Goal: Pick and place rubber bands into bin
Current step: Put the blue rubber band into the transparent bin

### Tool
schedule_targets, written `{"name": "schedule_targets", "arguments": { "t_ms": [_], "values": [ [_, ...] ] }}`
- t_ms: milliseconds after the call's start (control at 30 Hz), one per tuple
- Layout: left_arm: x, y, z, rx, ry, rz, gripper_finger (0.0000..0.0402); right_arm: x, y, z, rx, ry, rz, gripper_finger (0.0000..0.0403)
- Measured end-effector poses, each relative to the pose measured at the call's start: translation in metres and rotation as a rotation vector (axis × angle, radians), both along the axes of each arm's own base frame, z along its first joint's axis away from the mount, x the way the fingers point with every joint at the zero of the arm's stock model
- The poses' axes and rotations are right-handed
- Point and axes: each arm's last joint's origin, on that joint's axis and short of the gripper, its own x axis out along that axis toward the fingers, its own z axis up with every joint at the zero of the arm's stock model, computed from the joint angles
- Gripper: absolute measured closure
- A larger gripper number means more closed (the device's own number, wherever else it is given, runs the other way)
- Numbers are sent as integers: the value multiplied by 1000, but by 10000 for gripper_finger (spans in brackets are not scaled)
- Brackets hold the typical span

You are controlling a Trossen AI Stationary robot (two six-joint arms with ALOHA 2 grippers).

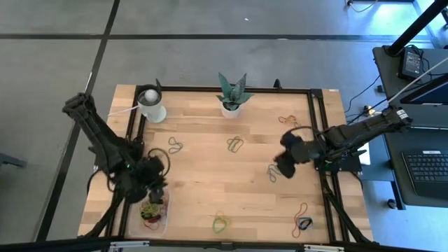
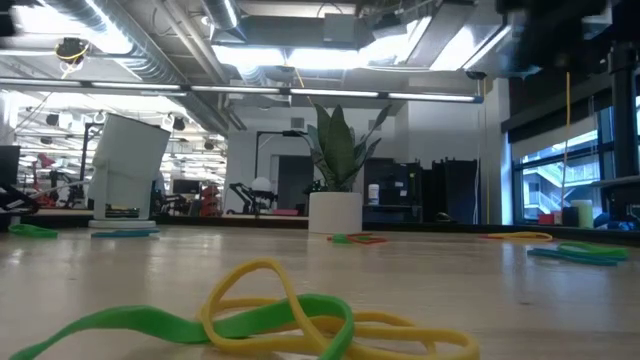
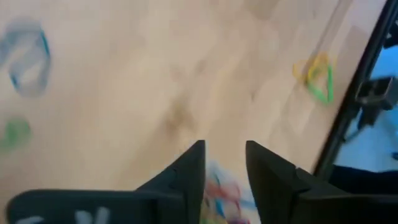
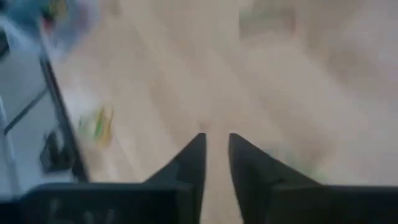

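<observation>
Nearest my low camera lies a tangle of two rubber bands (image 2: 290,320), one yellow and one green, flat on the wooden table (image 1: 203,175); from above the same pair sits at the near edge, just right of the bin (image 1: 155,212).

I count about seven separate bunches of bands loose on the wood: one between the bin and the white cup (image 1: 151,103), one at mid-table below the potted plant (image 1: 232,94), one under the right arm, an orange one far right of the plant, two at the near right corner, and the yellow-green pair. The one bin, at the near left corner, already holds a mixed heap of colours.

My left gripper (image 1: 155,187) hangs just above the bin's far end, fingers (image 3: 189,174) a modest gap apart with nothing pinched that I can see, the coloured heap showing between them. My right gripper (image 1: 283,166) is well above the band right of centre, fingers (image 4: 189,165) narrowly apart, and they do not have it.

Open wood stretches between the bin and the right arm.
</observation>
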Motion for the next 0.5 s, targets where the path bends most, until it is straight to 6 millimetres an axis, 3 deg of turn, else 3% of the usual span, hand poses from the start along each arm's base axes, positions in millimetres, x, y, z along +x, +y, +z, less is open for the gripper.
{"name": "schedule_targets", "arguments": {
  "t_ms": [133,233,500],
  "values": [
    [24,27,8,60,-29,-89,345,-13,22,-11,118,160,-26,391],
    [45,45,12,125,-74,-200,391,-21,43,-20,190,258,-62,394],
    [82,95,16,248,-165,-344,400,-42,98,-45,369,533,-212,399]
  ]
}}
